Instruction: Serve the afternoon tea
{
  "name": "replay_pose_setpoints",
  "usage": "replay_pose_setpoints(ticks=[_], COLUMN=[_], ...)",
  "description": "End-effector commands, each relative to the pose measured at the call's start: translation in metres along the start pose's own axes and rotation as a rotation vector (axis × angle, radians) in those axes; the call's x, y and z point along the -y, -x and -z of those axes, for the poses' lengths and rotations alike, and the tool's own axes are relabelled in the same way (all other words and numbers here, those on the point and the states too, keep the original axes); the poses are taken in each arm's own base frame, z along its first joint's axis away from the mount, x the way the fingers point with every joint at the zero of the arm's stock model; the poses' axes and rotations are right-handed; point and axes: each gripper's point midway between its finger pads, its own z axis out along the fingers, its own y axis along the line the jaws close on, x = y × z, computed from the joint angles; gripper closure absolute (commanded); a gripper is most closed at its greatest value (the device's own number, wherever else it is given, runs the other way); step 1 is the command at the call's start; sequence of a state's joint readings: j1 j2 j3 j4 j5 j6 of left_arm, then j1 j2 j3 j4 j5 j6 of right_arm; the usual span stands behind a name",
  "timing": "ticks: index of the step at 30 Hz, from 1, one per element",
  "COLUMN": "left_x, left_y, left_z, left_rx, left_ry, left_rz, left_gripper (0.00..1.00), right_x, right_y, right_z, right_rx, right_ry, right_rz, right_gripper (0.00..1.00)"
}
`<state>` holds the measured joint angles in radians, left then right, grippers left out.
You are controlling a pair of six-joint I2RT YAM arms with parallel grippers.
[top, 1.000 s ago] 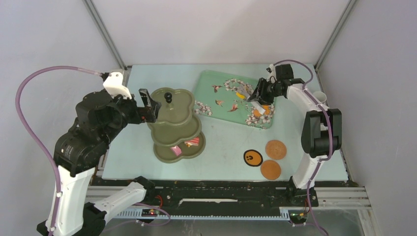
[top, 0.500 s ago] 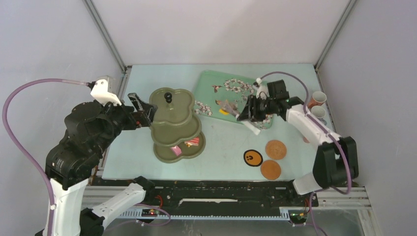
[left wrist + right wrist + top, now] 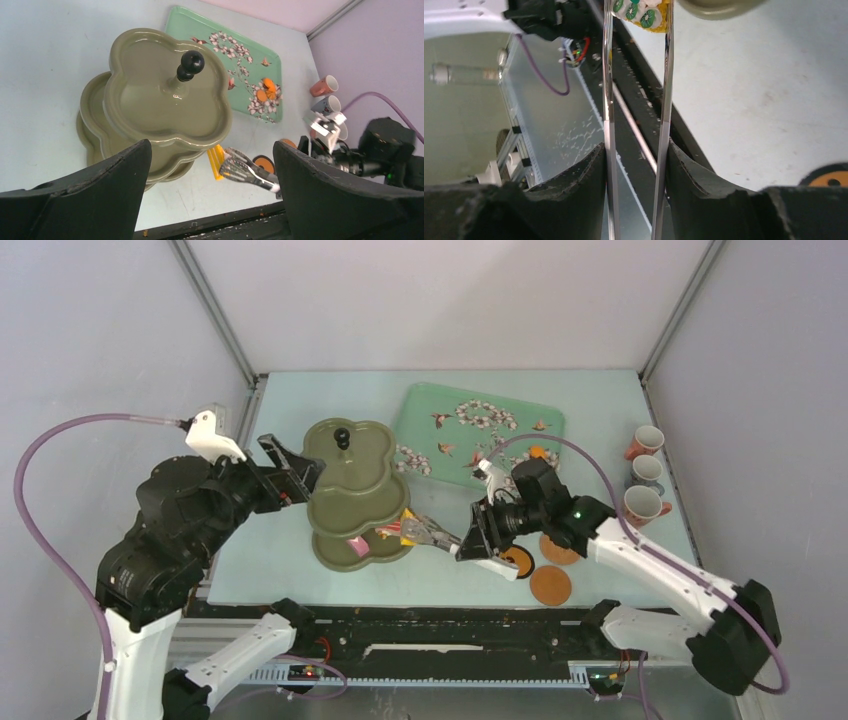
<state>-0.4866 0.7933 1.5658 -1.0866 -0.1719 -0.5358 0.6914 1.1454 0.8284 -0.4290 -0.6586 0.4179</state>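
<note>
The olive-green three-tier stand (image 3: 350,480) stands left of centre, with a pink pastry (image 3: 357,545) and a red pastry (image 3: 392,530) on its bottom tier. My right gripper (image 3: 478,540) is shut on the metal tongs (image 3: 435,535). The tongs pinch a yellow pastry (image 3: 408,528) topped with green slices (image 3: 641,12) at the bottom tier's right edge. My left gripper (image 3: 290,465) is open and holds nothing, just left of the top tier (image 3: 165,95). An orange pastry (image 3: 538,452) lies on the mint tray (image 3: 440,415). Three cups (image 3: 645,443) stand at the right.
Round coasters (image 3: 550,585) lie near the front edge, partly under my right arm, one of them black and orange (image 3: 517,560). The black frame rail (image 3: 430,625) runs along the table's near edge. Cage posts rise at the back corners.
My right arm swung from the tray to the stand's bottom tier, carrying the yellow pastry in the tongs. My left gripper moved slightly toward the front.
</note>
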Motion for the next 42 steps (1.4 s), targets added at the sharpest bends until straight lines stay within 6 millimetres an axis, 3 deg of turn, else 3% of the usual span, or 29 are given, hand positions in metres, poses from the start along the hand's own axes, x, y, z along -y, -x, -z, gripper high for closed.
replay_pose_setpoints(ticks=[1,7,15,17,27,36,39,42], left_x=[0.007,0.006,0.009,0.008,0.005,0.006,0.006,0.006], left_y=[0.002,0.001,0.008,0.009,0.013,0.014,0.015,0.015], left_z=[0.003,0.004,0.009,0.010,0.011,0.005,0.002,0.000], left_rx=[0.014,0.021,0.042,0.046,0.053,0.048,0.046,0.044], left_ry=[-0.036,-0.035,-0.045,-0.039,-0.017,-0.010,-0.006,-0.004], left_rz=[0.057,0.076,0.087,0.086,0.061,0.047,0.041,0.038], left_gripper=[0.02,0.02,0.02,0.02,0.02,0.02,0.02,0.02], right_x=[-0.052,-0.094,-0.118,-0.114,-0.099,-0.070,-0.071,-0.073], right_y=[0.010,0.027,0.076,0.082,0.104,0.105,0.104,0.104], right_z=[0.016,0.005,-0.031,-0.046,-0.082,-0.099,-0.103,-0.105], right_rx=[0.084,0.096,0.077,0.047,-0.017,-0.036,-0.042,-0.044], right_ry=[0.139,0.212,0.187,0.162,-0.020,-0.234,-0.224,-0.210], right_rz=[0.189,0.262,0.312,0.313,0.417,0.522,0.541,0.549], right_gripper=[1.00,1.00,1.00,1.00,1.00,0.99,0.94,0.76])
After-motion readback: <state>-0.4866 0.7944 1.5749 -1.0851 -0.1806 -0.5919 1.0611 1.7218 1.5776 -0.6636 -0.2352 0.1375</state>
